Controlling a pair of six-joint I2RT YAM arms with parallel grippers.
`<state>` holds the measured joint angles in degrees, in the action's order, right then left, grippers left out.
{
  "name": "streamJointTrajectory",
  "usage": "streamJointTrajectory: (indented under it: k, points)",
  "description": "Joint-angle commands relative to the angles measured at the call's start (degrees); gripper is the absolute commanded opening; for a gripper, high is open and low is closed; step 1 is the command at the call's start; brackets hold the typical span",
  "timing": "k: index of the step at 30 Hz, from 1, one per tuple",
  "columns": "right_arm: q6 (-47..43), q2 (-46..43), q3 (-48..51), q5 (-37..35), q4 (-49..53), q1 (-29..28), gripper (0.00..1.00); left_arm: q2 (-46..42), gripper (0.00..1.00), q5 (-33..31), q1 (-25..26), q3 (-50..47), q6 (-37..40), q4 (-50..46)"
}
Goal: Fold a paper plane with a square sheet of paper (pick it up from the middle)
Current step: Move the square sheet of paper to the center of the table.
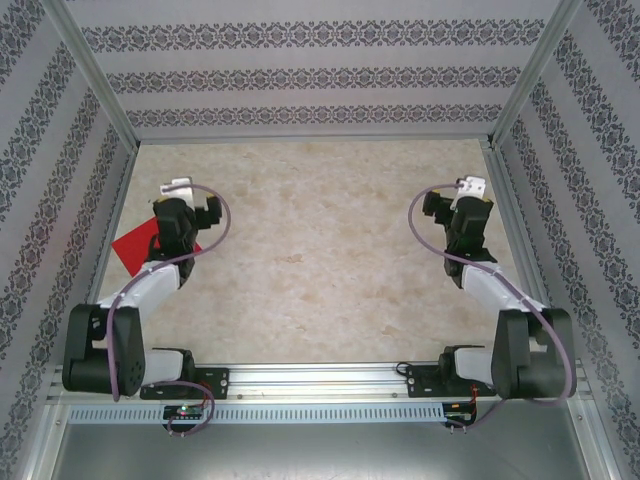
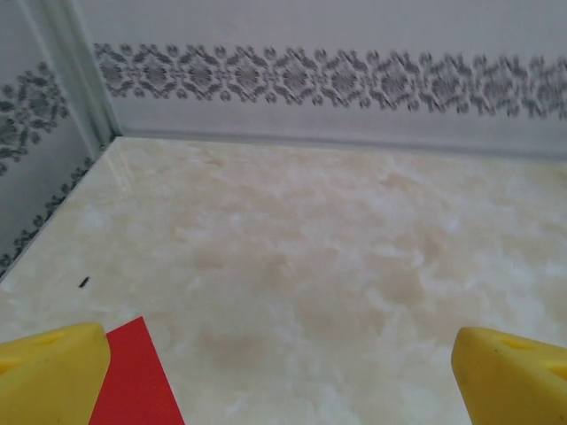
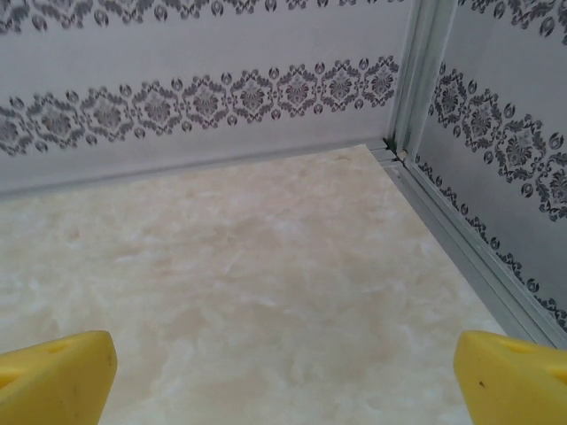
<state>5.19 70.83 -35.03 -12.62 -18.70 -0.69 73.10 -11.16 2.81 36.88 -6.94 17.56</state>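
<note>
From above, the square sheet of paper (image 1: 133,250) is seen flat on the tabletop (image 1: 320,270), partly under the left arm (image 1: 150,285). At the left wrist, the left fingers (image 2: 53,372) are shown spread by its corner; being flimsy, it should be pinched mid-sheet. At the right wrist, the right fingers (image 3: 55,376) are shown spread too.

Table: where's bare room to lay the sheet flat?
Free: the wide middle of the table between left arm and right arm, up to the back wall. Crowded: left edge, where the red sheet lies partly under the left arm.
</note>
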Motion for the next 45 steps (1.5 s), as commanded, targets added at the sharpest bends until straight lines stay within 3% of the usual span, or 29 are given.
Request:
streamJointTrajectory:
  k: [1, 8, 11, 15, 23, 33, 45]
  points:
    - [9.3, -3.1, -5.6, -0.5, 18.7, -0.7, 0.98, -1.3, 1.00, -6.2, 0.5, 7.4, -10.1, -23.6]
    - [18.0, -0.9, -15.1, 10.7, 33.5, -1.4, 0.98, 0.4, 1.00, -12.0, -0.5, 11.1, -20.8, -35.0]
    - [19.0, 4.1, -20.7, 17.5, 41.1, -1.5, 0.98, 3.5, 1.00, -8.0, -3.6, 12.9, -24.1, -38.9]
    - [20.2, 8.2, -22.8, 21.9, 42.7, -2.6, 0.98, 9.2, 1.00, -2.3, -7.7, 16.0, -25.1, -43.0]
    - [21.8, 11.8, -24.0, 21.9, 42.5, -5.8, 0.98, 20.8, 1.00, 4.6, -13.4, 23.1, -26.4, -47.6]
    - [22.1, 13.9, -24.4, 21.1, 43.1, -6.6, 0.98, 31.3, 1.00, 10.1, -13.5, 27.4, -27.8, -47.9]
    - [21.2, 14.2, -24.6, 19.2, 45.2, -6.6, 0.98, 34.3, 1.00, 13.8, -9.9, 27.2, -28.8, -50.9]
